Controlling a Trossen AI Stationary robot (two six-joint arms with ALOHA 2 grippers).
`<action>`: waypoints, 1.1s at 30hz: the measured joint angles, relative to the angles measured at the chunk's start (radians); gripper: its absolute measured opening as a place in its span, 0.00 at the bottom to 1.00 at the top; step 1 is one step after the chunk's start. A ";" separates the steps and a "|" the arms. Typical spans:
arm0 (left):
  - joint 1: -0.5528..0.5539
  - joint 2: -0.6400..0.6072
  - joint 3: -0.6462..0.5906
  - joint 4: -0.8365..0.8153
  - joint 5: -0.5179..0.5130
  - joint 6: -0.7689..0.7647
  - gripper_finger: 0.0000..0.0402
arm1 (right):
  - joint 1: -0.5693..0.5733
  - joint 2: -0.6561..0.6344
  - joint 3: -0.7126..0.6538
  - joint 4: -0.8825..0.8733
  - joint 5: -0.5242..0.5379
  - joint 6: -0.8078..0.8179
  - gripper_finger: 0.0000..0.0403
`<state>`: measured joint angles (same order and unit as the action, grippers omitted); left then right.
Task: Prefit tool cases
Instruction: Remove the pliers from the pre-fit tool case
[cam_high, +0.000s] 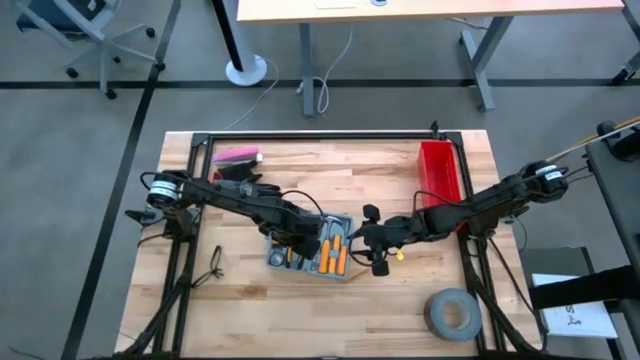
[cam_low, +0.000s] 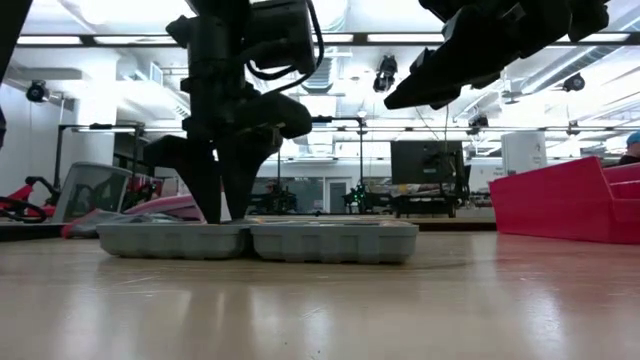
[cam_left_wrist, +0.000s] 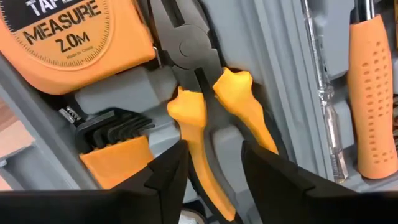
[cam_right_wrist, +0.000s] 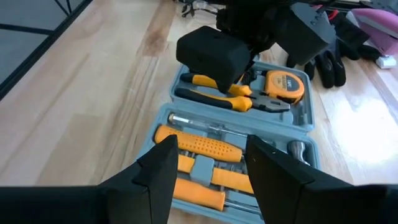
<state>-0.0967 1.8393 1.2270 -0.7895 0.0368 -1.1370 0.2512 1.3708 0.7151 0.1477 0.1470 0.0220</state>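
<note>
The grey-blue tool case (cam_high: 312, 250) lies open on the table, both halves flat (cam_low: 260, 240). In its slots lie orange-handled pliers (cam_left_wrist: 205, 106), a tape measure (cam_left_wrist: 68, 37), hex keys (cam_left_wrist: 112, 130) and screwdrivers (cam_right_wrist: 199, 146). My left gripper (cam_left_wrist: 214, 149) points straight down into the case's left half (cam_high: 297, 240). It is open, with one finger on either side of the pliers' handles. My right gripper (cam_right_wrist: 208, 180) hovers open and tilted down above the case's right edge (cam_high: 375, 240), with nothing between its fingers. My left gripper comes at the pliers' orange handles (cam_left_wrist: 193, 130) from above, fingers pointing down and set across them. The pliers lie in their slot in the case. Whether the fingers (cam_left_wrist: 171, 168) touch the handles, I cannot tell.
A red bin (cam_high: 440, 170) stands at the far right of the table. A grey tape roll (cam_high: 452, 313) lies near the front right corner. A pink object (cam_high: 238, 155) and black gloves (cam_high: 240, 180) lie at the far left. A small black item (cam_high: 213, 262) lies front left.
</note>
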 joint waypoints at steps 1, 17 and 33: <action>0.000 0.000 0.000 0.000 0.000 0.001 0.38 | 0.000 0.000 0.000 0.000 0.000 0.000 0.42; 0.017 -0.022 0.001 -0.002 -0.021 0.029 0.37 | 0.000 0.001 0.000 0.015 -0.020 0.002 0.42; 0.019 -0.025 -0.004 0.001 -0.025 0.034 0.35 | 0.000 0.001 0.000 0.023 -0.020 0.002 0.43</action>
<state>-0.0772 1.8141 1.2228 -0.7882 0.0116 -1.1034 0.2508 1.3720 0.7155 0.1707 0.1272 0.0242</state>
